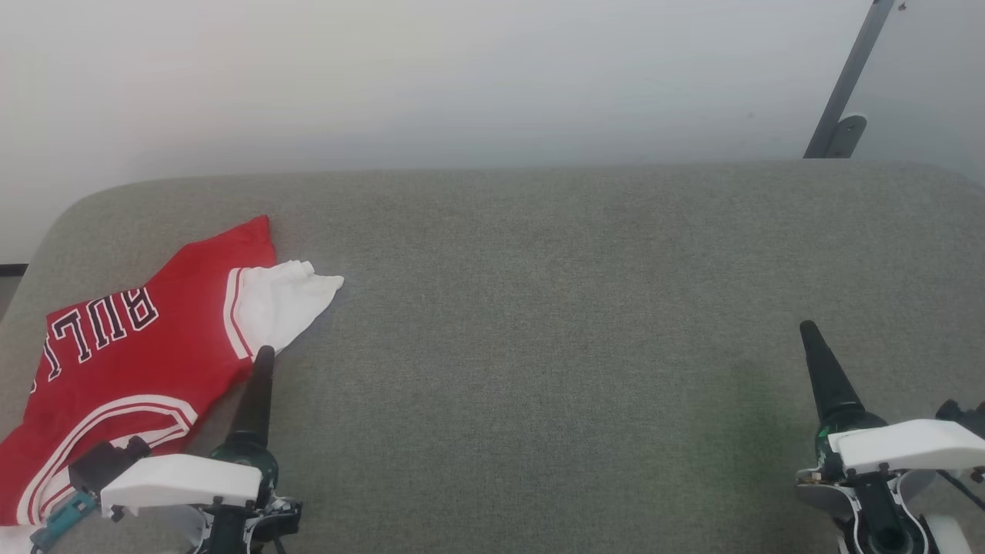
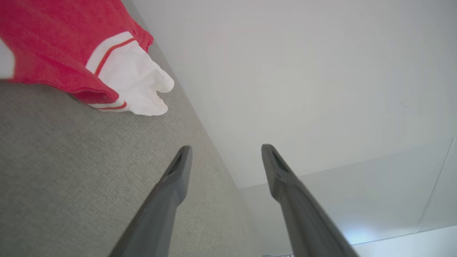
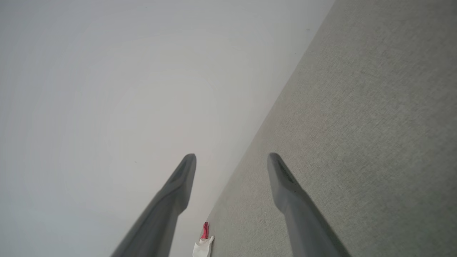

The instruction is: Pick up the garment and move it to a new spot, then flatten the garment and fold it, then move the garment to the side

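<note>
A wide table (image 1: 554,323) covered in grey woven fabric is stretching across the head view, its far corners rounding off. A red garment (image 1: 146,369) is lying directly on the fabric at the table's left side, spreading mostly flat with some soft rumpling. One white sleeve (image 1: 281,308), edged with white-and-red striped trim (image 1: 235,315), is pointing toward the table's middle and bunching slightly at its end. Dark, white-outlined lettering (image 1: 115,319) is running across the red cloth, reading upside down from the head view. Curved white-and-red banding (image 1: 138,402) is showing on the garment's near part, which is running out of the picture at the lower left.
</note>
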Robot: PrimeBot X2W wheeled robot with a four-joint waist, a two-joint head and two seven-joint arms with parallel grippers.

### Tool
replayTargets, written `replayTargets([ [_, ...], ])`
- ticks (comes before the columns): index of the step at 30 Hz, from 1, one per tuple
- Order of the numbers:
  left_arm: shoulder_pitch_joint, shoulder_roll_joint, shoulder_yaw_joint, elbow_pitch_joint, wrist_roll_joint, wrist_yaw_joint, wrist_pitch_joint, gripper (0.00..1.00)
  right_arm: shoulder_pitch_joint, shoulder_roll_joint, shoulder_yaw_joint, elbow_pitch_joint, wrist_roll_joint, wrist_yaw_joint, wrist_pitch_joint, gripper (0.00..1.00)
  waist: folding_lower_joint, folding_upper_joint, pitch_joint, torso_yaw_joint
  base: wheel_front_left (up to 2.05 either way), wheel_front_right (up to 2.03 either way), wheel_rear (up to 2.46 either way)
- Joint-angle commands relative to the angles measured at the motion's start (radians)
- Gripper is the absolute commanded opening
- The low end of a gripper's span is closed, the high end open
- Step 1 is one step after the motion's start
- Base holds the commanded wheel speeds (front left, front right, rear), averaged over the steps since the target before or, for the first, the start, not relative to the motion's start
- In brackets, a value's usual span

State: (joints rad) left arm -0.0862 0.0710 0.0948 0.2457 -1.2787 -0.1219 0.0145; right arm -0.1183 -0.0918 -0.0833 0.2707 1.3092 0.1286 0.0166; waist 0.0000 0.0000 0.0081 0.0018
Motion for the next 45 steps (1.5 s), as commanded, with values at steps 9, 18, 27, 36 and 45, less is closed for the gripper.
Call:
replayTargets([
  [9, -0.024, 0.011, -0.018, -0.042, 0.262, 0.010, -0.044, 1.00, -0.044, -0.018, 0.008, -0.047, -0.248, 0.002, -0.046, 1.00, 0.0000, 0.0000, 0.001, 0.001, 0.00, 0.00, 0.00],
  [18, -0.016, 0.022, -0.046, -0.042, 0.411, 0.015, -0.073, 1.00, -0.048, -0.023, 0.024, -0.056, -0.433, 0.002, -0.076, 1.00, 0.0000, 0.0000, 0.002, 0.000, 0.00, 0.00, 0.00],
  [27, -0.015, 0.037, -0.073, -0.038, 0.547, 0.041, -0.103, 1.00, -0.052, -0.022, 0.025, -0.059, -0.615, 0.002, -0.106, 1.00, 0.0000, 0.0000, 0.001, 0.000, 0.00, 0.00, 0.00],
  [36, -0.013, 0.045, -0.079, -0.045, 0.643, 0.062, -0.131, 1.00, -0.061, -0.022, 0.019, -0.053, -0.751, 0.003, -0.134, 1.00, 0.0000, 0.0000, -0.002, 0.001, 0.00, 0.00, 0.00],
  [45, -0.007, 0.056, -0.087, -0.046, 0.745, 0.063, -0.157, 1.00, -0.071, -0.028, 0.028, -0.048, -0.873, 0.003, -0.158, 1.00, 0.0000, 0.0000, -0.002, -0.005, 0.00, 0.00, 0.00],
])
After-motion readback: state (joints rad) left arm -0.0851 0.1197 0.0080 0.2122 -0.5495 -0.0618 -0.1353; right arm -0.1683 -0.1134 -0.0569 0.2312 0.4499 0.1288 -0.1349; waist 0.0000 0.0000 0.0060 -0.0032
